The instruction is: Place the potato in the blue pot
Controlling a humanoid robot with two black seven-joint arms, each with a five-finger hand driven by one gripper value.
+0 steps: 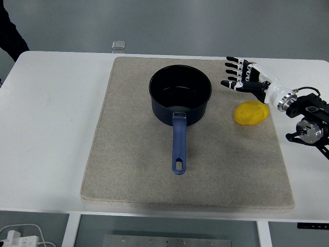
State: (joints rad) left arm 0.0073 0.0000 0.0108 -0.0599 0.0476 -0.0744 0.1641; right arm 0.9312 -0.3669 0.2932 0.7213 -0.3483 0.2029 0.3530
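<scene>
**Potato lies just nearward of the right hand's spread fingers**

White bench (56, 128), carrying a beige mat (128, 170) across its middle; grey floor beyond the far edge.

- Blue pot (180, 99): upright on the mat's far half, nothing visible inside, long handle pointing toward the near edge.
- Potato (251, 112): yellow, on the mat close to its right edge, well apart from the pot. Long axis runs roughly parallel to the bench's far edge.
- Right hand (245, 81): reaches in from the right edge and hovers just beyond the potato on its far side. Fingers (232, 72) spread wide, pointing toward the pot, holding nothing; not touching the potato.
- Left hand: not in view, so the right is the only candidate.
- Small clear block (119, 46): at the far edge.

Judgement: the hand must come nearward and down to close across the potato's short width.
</scene>
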